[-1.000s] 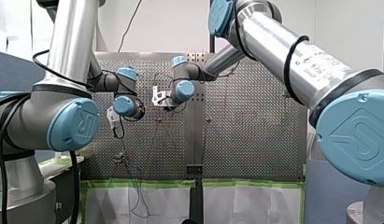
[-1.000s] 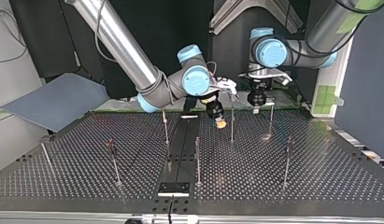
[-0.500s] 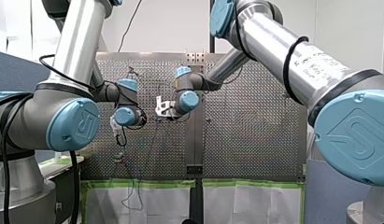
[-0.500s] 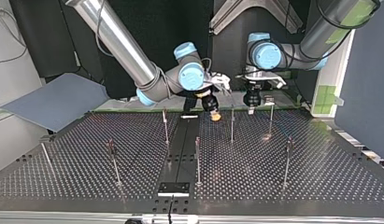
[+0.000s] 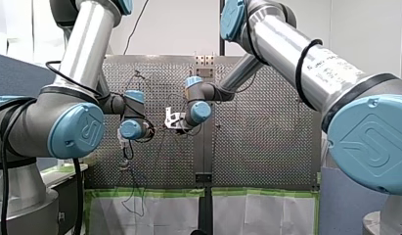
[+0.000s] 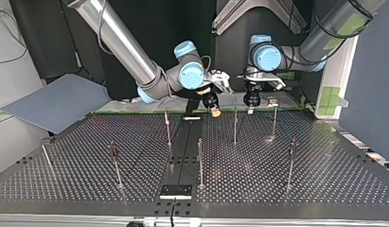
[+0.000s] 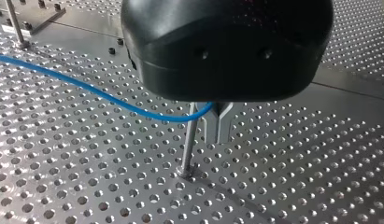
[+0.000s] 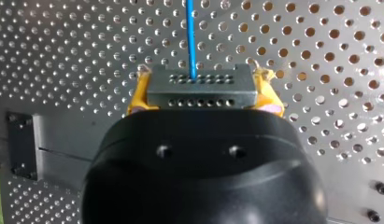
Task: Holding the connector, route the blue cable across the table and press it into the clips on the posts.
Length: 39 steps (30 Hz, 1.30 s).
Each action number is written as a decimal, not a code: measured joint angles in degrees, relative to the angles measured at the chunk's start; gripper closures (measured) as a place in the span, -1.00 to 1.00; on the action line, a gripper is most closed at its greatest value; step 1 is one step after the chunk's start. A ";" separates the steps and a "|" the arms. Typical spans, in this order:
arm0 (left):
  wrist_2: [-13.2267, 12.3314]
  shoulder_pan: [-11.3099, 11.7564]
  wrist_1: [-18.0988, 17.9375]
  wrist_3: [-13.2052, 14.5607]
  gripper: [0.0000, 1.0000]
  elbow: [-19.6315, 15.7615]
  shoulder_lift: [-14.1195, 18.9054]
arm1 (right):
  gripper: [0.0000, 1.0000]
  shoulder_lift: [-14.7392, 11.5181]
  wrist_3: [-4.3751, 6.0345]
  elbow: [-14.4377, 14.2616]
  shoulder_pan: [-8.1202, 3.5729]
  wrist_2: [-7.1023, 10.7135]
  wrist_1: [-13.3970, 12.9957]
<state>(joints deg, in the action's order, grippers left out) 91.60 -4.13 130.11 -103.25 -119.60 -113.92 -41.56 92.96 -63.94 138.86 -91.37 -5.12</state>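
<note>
Holding the connector (image 8: 201,88), my right gripper (image 8: 201,78) is shut tight on it. My left gripper (image 7: 217,133) pinches the cable (image 7: 87,88) just beside a post (image 7: 188,144).

The perforated metal table (image 6: 277,189) was split down its middle by a plain dark strip (image 6: 181,142). Thin upright posts (image 6: 200,161) stood on it, well apart, on both sides of the strip. A small dark plate (image 6: 175,191) lay on the strip at the top view's near edge.
</note>
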 joint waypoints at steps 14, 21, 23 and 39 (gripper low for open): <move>-2.80 0.89 -1.29 -0.11 1.00 2.01 -0.17 | 1.00 0.02 1.08 0.07 -2.62 2.90 -0.25; -3.31 1.28 -1.30 -0.83 1.00 2.77 -1.00 | 1.00 0.02 1.73 0.42 -4.24 4.29 -0.33; -3.33 1.41 -1.37 -0.98 1.00 3.14 -1.58 | 1.00 0.02 1.80 0.52 -4.56 4.48 -0.33; -5.78 2.44 -0.34 -1.66 1.00 7.28 -2.34 | 1.00 0.02 1.89 1.32 -7.10 6.19 -0.42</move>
<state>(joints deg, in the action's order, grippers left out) 85.82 -1.69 129.77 -104.91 -112.32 -116.26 -41.54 94.85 -62.62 131.76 -85.19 -5.53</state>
